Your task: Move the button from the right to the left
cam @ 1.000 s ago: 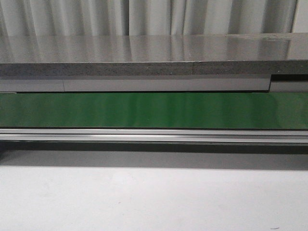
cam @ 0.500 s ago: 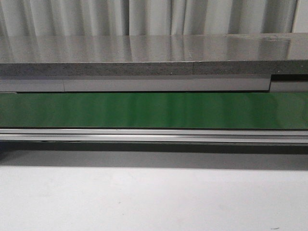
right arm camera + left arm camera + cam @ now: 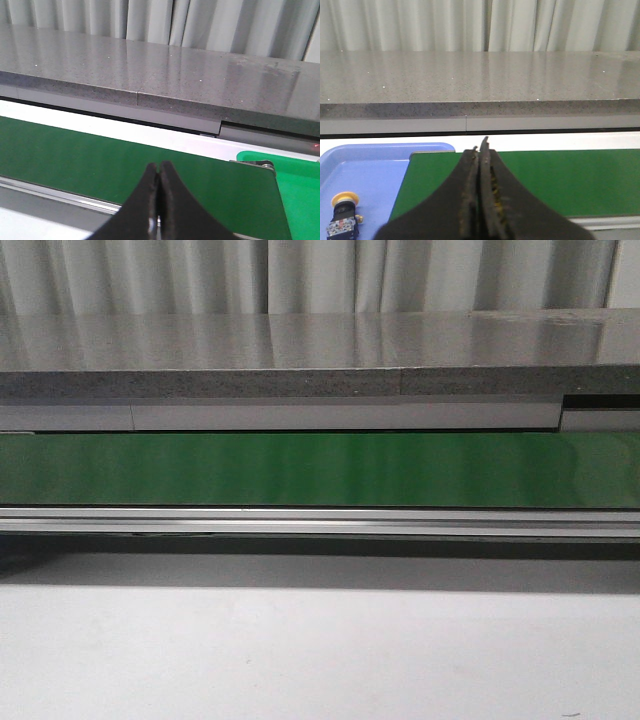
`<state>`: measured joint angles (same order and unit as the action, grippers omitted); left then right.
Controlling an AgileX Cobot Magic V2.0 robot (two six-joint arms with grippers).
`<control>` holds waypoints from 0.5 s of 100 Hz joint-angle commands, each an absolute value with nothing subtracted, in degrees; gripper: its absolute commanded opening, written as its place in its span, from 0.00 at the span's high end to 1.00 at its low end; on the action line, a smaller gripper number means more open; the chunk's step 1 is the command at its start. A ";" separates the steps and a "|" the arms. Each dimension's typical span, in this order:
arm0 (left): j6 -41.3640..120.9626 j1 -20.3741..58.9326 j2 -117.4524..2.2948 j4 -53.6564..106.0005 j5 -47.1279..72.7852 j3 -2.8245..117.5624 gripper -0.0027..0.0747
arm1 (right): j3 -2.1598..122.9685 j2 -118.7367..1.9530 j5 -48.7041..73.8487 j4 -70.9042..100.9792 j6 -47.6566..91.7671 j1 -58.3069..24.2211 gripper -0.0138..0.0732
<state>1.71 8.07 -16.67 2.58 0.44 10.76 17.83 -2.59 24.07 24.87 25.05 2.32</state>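
Button (image 3: 344, 216) lies in the blue tray (image 3: 380, 170) beside the green belt (image 3: 560, 175); left tool (image 3: 480, 150) and right tool (image 3: 159, 172) both pinched together, empty.

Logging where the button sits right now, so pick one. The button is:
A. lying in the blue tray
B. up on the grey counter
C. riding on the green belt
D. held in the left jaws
A: in the left wrist view the button lies in the blue tray, beside the green belt, while the left gripper is closed on nothing.
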 commanded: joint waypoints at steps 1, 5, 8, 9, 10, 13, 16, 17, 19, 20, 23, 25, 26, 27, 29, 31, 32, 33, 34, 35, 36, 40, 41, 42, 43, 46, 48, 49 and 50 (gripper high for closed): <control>0.95 7.95 -14.93 2.23 -5.34 9.28 0.99 | 19.27 -3.06 20.02 25.88 25.40 2.26 0.92; 0.95 7.72 -13.28 2.23 -5.50 7.77 0.99 | 19.27 -3.06 20.02 25.88 25.40 2.26 0.92; 0.95 7.60 -12.04 2.23 -5.54 6.81 0.99 | 19.27 -3.06 20.02 25.88 25.40 2.26 0.92; 0.95 7.60 -11.39 2.23 -5.64 6.33 0.99 | 19.27 -3.06 20.02 25.88 25.40 2.26 0.92; 0.95 7.48 -11.05 2.23 -5.64 6.10 0.99 | 19.27 -3.06 20.02 25.88 25.40 2.26 0.92; 0.95 7.24 -9.33 2.23 -5.64 4.97 0.99 | 19.27 -3.06 20.02 25.88 25.40 2.26 0.92; 0.95 7.01 -7.91 2.23 -5.64 4.11 0.99 | 19.27 -3.06 20.02 25.88 25.40 2.26 0.92; 0.95 6.87 -7.56 2.23 -5.64 3.90 0.99 | 19.27 -3.06 20.02 25.88 25.40 2.26 0.92; 0.95 6.66 -6.52 2.23 -5.64 3.28 0.99 | 19.27 -3.06 20.02 25.88 25.40 2.26 0.92; 0.95 6.41 -5.82 2.23 -5.64 2.89 0.99 | 19.27 -3.06 20.02 25.88 25.40 2.26 0.92; 0.95 6.02 -4.45 2.23 -5.52 2.06 0.99 | 19.27 -3.06 20.02 25.88 25.40 2.26 0.92; 0.95 5.86 -3.44 2.23 -5.52 1.41 0.99 | 19.27 -3.06 20.02 25.88 25.40 2.26 0.92; 0.95 5.71 -3.09 2.23 -5.38 1.19 0.99 | 19.27 -3.06 20.02 25.88 25.40 2.26 0.92; 0.95 5.70 -2.43 2.23 -5.40 0.74 0.99 | 19.27 -3.06 20.02 25.88 25.40 2.26 0.92; 0.95 5.40 -1.76 2.23 -5.14 0.27 0.99 | 19.27 -3.06 20.02 25.88 25.40 2.26 0.92; 0.95 5.28 -0.77 2.23 -5.03 -0.46 0.99 | 19.27 -3.06 20.02 25.88 25.40 2.26 0.92; 0.95 5.09 -0.10 2.23 -5.04 -0.98 0.99 | 19.27 -3.06 20.02 25.88 25.40 2.26 0.92; 0.85 5.01 0.23 2.23 -5.01 -1.25 0.99 | 19.27 -3.06 20.02 25.88 25.40 2.26 0.92; 0.84 5.03 0.92 2.33 -4.90 -1.79 0.99 | 19.27 -3.06 20.02 25.88 25.40 2.26 0.92; 0.84 4.87 1.27 2.33 -4.91 -2.07 0.99 | 19.27 -3.06 20.02 25.88 25.40 2.26 0.92; 0.84 4.87 1.63 2.33 -4.91 -2.37 0.99 | 19.27 -3.06 20.02 25.88 25.40 2.26 0.92; 0.84 4.76 2.21 2.63 -1.50 -2.62 0.99 | 19.27 -3.13 20.02 25.88 25.40 2.26 0.92; 0.84 4.73 2.06 2.63 -1.01 -2.51 0.99 | 19.27 -3.13 20.02 25.88 25.40 2.26 0.92; 0.84 4.73 2.04 2.63 -0.51 -2.51 0.99 | 19.27 -3.19 20.09 25.88 25.40 2.26 0.92; 0.84 4.73 1.85 2.76 -0.38 -2.51 0.99 | 19.27 -3.19 20.09 25.88 25.40 2.26 0.92; 0.84 4.73 1.71 2.92 0.00 -2.51 0.99 | 19.27 -3.19 20.09 25.88 25.40 2.26 0.92; 0.84 4.73 1.85 2.92 0.75 -2.51 0.99 | 19.27 -3.19 20.09 25.88 25.40 2.26 0.92; 0.84 4.73 1.97 2.92 1.09 -2.51 0.99 | 19.27 -3.19 20.09 25.88 25.40 2.26 0.92; 0.84 4.73 1.98 2.92 1.16 -2.51 0.99 | 19.27 -3.27 20.09 25.88 25.40 2.26 0.92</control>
